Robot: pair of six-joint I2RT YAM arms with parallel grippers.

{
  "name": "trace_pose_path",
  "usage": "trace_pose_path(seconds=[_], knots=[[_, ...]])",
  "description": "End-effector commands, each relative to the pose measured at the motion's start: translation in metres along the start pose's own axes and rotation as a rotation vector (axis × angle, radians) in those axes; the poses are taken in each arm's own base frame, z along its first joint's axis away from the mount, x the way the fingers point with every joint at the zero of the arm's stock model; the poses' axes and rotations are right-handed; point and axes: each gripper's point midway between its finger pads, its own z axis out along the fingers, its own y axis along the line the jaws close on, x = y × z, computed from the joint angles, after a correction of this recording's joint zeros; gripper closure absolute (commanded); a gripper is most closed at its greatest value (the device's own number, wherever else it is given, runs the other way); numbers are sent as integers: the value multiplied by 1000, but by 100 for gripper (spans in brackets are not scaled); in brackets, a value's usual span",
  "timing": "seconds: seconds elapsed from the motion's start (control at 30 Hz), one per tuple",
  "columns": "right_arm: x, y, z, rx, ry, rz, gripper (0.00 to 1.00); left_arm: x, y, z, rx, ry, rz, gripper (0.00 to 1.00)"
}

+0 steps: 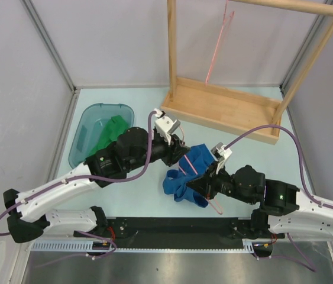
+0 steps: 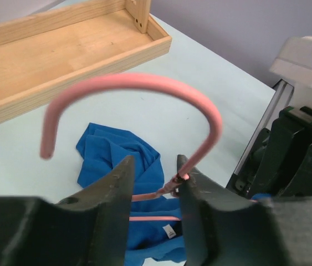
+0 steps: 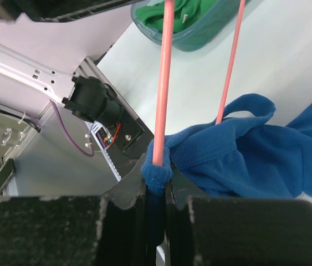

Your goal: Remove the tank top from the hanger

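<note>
Top external view takes in a pale mint bench boxed by plain grey wall panels with aluminium posts running to its far corners; a black mounting strip lies along the near edge. A wooden garment rack stands at the far right, a spare pink hanger dangling from its rail; a teal bin sits toward the far-left corner with a green garment in it. The blue tank top hangs crumpled above mid-bench, nearer the near edge, between the two claws.

Left wrist view shows the pink wire hanger with its hook arching above the left gripper; the jaws stand part-way apart, the hanger's neck passing between them and resting against one finger only, nothing clamped.

Right wrist view shows the right gripper pinched tight on a fold of the tank top, just where a hanger arm runs down into the fabric; the rest of the cloth hangs above the bench to the right.
</note>
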Motion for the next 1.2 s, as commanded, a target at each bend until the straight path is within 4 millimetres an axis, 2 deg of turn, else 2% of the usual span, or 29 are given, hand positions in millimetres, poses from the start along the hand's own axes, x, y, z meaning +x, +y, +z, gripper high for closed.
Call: trace_pose_path(seconds=[0.0, 0.03, 0.1, 0.23, 0.27, 0.33, 0.37, 0.4, 0.43, 0.47, 0.5, 0.57, 0.63, 0.77, 0.87, 0.9, 0.97, 1.1, 1.17], knots=[[-19, 19, -8, -78, -63, 42, 98, -30, 5, 1, -45, -71, 76, 75], [-20, 17, -9, -68, -65, 48, 97, -37, 8, -1, -60, -83, 84, 80], [-15, 13, -14, -54, -51, 69, 93, -43, 9, 0, -73, -88, 118, 100], [-2, 0, -20, -24, -36, 97, 83, -65, 9, -6, -105, -120, 257, 100], [2, -6, -22, -4, -30, 102, 71, -68, 5, -7, -104, -126, 289, 100], [7, -21, -30, 60, -23, 124, 59, -78, 4, -10, -128, -137, 349, 100], [9, -26, -34, 87, -22, 132, 48, -82, 6, -12, -155, -138, 413, 100], [12, -39, -40, 150, -11, 129, 41, -85, 8, -12, -176, -138, 443, 100], [12, -44, -46, 171, -17, 150, 33, -92, 10, -15, -199, -145, 505, 100], [13, -49, -51, 193, -15, 153, 27, -96, 14, -18, -240, -144, 532, 100], [16, -58, -57, 231, -9, 145, 26, -101, 14, -19, -255, -148, 560, 100], [13, -63, -67, 240, -32, 152, 16, -108, 11, -23, -262, -162, 622, 100], [10, -65, -72, 244, -49, 156, 12, -113, 9, -26, -267, -181, 654, 100], [5, -62, -75, 228, -66, 154, 11, -112, 8, -24, -270, -181, 669, 100], [14, -59, -69, 214, -17, 119, 11, -102, -2, -22, -234, -167, 670, 100], [15, -60, -67, 218, -6, 108, 11, -96, -1, -21, -247, -147, 710, 100], [19, -61, -64, 237, 23, 85, 11, -87, -14, -20, -231, -139, 787, 100], [16, -53, -56, 200, 28, 37, 11, -78, -11, -11, -310, -63, 1078, 100], [13, -50, -53, 188, 13, 41, 10, -78, -8, -9, -340, -57, 1144, 100]])
